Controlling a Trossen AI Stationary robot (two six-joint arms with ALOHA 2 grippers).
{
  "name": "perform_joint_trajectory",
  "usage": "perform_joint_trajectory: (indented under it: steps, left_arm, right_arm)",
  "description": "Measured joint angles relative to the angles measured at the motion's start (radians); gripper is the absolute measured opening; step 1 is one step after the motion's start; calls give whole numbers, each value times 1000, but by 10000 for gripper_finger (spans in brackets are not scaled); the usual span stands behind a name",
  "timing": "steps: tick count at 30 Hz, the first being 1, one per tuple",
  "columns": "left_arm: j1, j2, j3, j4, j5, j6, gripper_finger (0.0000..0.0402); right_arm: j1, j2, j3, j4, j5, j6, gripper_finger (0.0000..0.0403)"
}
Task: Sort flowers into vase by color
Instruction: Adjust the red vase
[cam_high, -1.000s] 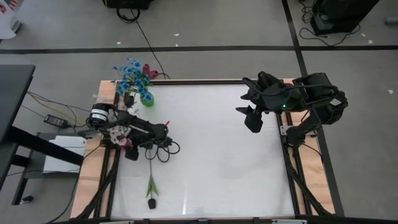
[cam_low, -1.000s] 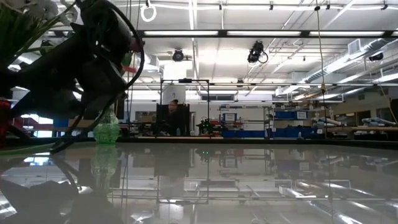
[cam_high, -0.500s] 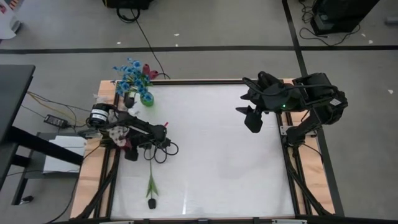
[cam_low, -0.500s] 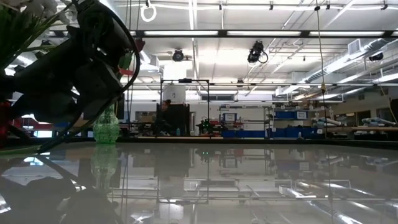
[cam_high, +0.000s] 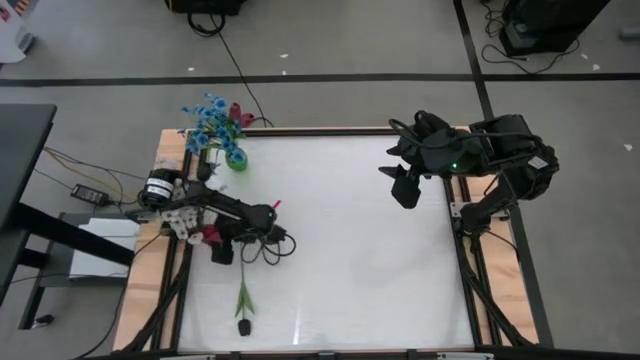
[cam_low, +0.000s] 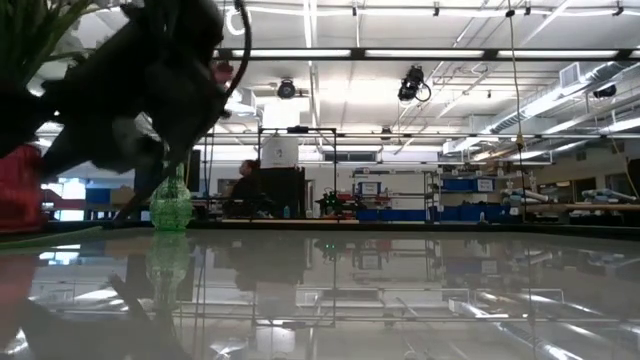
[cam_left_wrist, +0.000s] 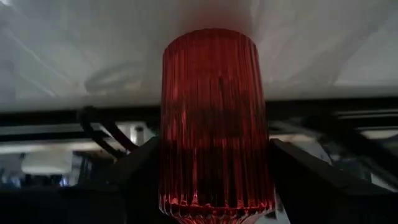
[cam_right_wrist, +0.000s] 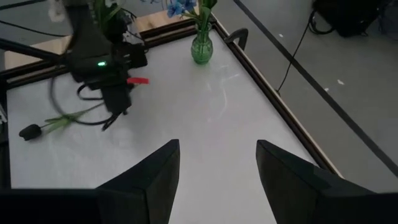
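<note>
My left gripper (cam_high: 218, 245) is at the table's left side, shut on a red ribbed vase (cam_left_wrist: 214, 118). The vase (cam_high: 210, 235) carries white flowers (cam_high: 183, 218) and also shows in the low view (cam_low: 20, 190). A green vase (cam_high: 236, 158) with blue flowers (cam_high: 208, 118) stands on its base at the far left corner. It also shows in the low view (cam_low: 170, 205) and the right wrist view (cam_right_wrist: 201, 48). A dark-headed flower (cam_high: 243, 298) lies flat on the table near the front edge. My right gripper (cam_high: 405, 190) hangs open and empty above the table's far right. My left gripper pinches the red vase's ribbed body (cam_left_wrist: 180, 168) between its two fingers, one finger (cam_left_wrist: 134, 171) on each side. The vase is lifted clear of the table. In the high view its white flowers lean toward the table's left edge.
A wooden frame (cam_high: 170, 150) runs round the white table. Cables and a box (cam_high: 95, 195) lie off its left edge. A person (cam_low: 240, 185) is far off in the room behind. The table's middle (cam_high: 350, 260) is bare.
My left gripper has gone a little toward the table's near edge, still shut on the red vase. The vase has come with it and shows larger in the low view.
</note>
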Motion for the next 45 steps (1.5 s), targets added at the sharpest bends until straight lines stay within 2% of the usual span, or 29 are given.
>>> perform_joint_trajectory:
  steps: [6, 16, 22, 28, 38, 45]
  left_arm:
    - [-70, 19, 141, -6, 54, -47, 272]
    - [-244, 202, 269, -18, 175, -99, 274]
    - [-315, 239, 356, -15, 214, -130, 274]
    - [-322, 228, 399, -2, 194, -151, 279]
    - [-319, 227, 440, 8, 181, -197, 347]
    - [-319, 220, 449, -7, 207, -202, 359]
  right_arm:
    - [-26, 0, 0, 8, -29, -11, 220]
    - [-38, 0, 0, 11, -50, -18, 219]
    - [-38, 0, 0, 12, -52, 9, 219]
    - [-37, 3, 0, 36, -51, 27, 219]
    - [-53, 7, 0, 119, -53, -74, 241]
    - [-52, 7, 0, 122, -53, -80, 256]
